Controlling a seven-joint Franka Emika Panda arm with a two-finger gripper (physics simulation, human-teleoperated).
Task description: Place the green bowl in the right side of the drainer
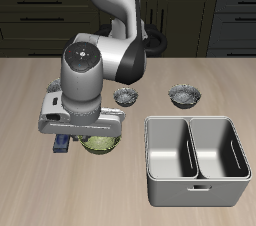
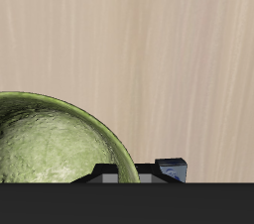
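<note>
Below the jaws: the green bowl (image 1: pixel 100 144) sits on the wooden table (image 1: pixel 40 180), mostly covered by the arm's wrist in the exterior view, only its rim and part of its side peeking out.
Gripper (image 1: pixel 97 138): lowered right over the bowl; in the wrist view one dark finger (image 2: pixel 171 169) shows inside the bowl and one just outside its rim (image 2: pixel 117 149), close to it or touching, which of the two is unclear.
Jaws: cannot tell whether they are spread or pinching the rim, since the contact is not clear.
Green bowl, wrist view (image 2: pixel 50 144): upright, mottled yellow-green inside, filling the space beside the outer finger.
Drainer (image 1: pixel 196 158): well apart from the jaws, near the table's front edge, two deep compartments side by side, both holding nothing.
Grey bowls: one (image 1: pixel 126 96) just beyond the gripper toward the table's back, another (image 1: pixel 184 94) farther off, behind the drainer.
</note>
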